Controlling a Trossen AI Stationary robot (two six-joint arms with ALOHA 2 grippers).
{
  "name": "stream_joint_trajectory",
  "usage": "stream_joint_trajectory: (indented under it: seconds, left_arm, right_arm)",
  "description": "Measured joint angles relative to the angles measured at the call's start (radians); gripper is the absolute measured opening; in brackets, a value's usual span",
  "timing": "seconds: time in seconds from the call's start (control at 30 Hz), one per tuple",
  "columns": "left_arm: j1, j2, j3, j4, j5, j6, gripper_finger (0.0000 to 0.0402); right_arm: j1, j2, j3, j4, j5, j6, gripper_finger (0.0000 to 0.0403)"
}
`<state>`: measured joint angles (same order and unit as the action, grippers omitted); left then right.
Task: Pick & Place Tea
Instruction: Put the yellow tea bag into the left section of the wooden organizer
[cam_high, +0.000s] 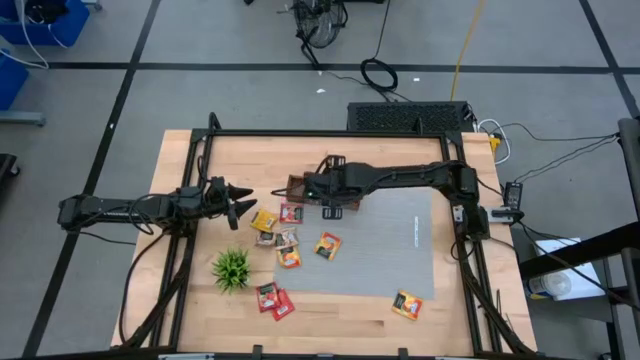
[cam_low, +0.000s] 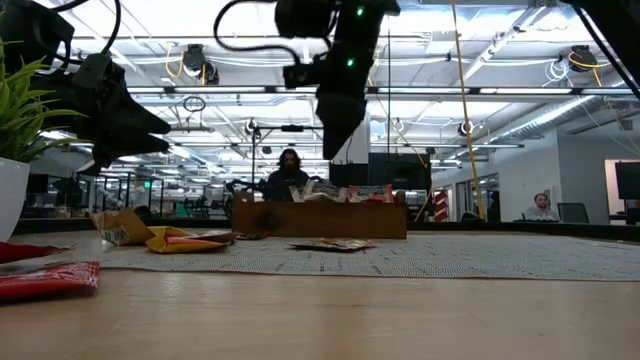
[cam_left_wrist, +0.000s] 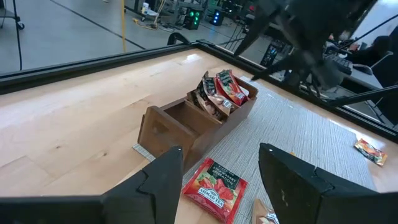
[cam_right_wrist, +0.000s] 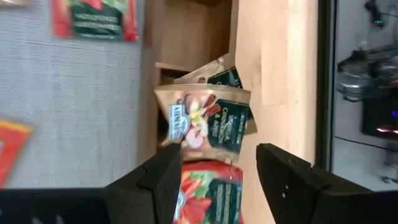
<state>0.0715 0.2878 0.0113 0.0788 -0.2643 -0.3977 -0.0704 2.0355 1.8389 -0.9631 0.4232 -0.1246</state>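
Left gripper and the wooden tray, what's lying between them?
In the left wrist view, one red tea packet lies on the mat between the left gripper and the wooden tray.

Floor (cam_high: 240, 40): grey, dark seams, cables lying about.
Ceiling (cam_low: 520, 60): strip lights, pipes.
Far room: desks, seated person (cam_low: 288, 175).

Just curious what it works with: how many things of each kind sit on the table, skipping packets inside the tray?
Loose flat square tea packets: 9
Brown wooden tray: 1
Green potted plant: 1
Grey mat: 1
Total: 12
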Motion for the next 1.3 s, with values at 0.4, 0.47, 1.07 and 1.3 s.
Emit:
stream_joint_trajectory:
  seconds: [0.4, 0.47, 1.07, 1.3]
  left_arm:
    - [0.0, 0.0, 0.0, 0.0, 0.0, 0.0, 0.0212]
    - [0.0, 0.0, 0.0, 0.0, 0.0, 0.0, 0.0212]
    - [0.0, 0.0, 0.0, 0.0, 0.0, 0.0, 0.0212]
    - [0.0, 0.0, 0.0, 0.0, 0.0, 0.0, 0.0212]
  right_arm:
    - [0.01, -0.185, 0.0, -0.166, -0.193, 0.191, 0.0189]
    - [0.022, -0.212, 0.0, -0.205, -0.195, 0.226, 0.0188]
    - [0.227, -0.324, 0.002, -0.434, -0.356, 0.532, 0.0216]
    - [0.289, -0.329, 0.049, -0.499, -0.399, 0.542, 0.0218]
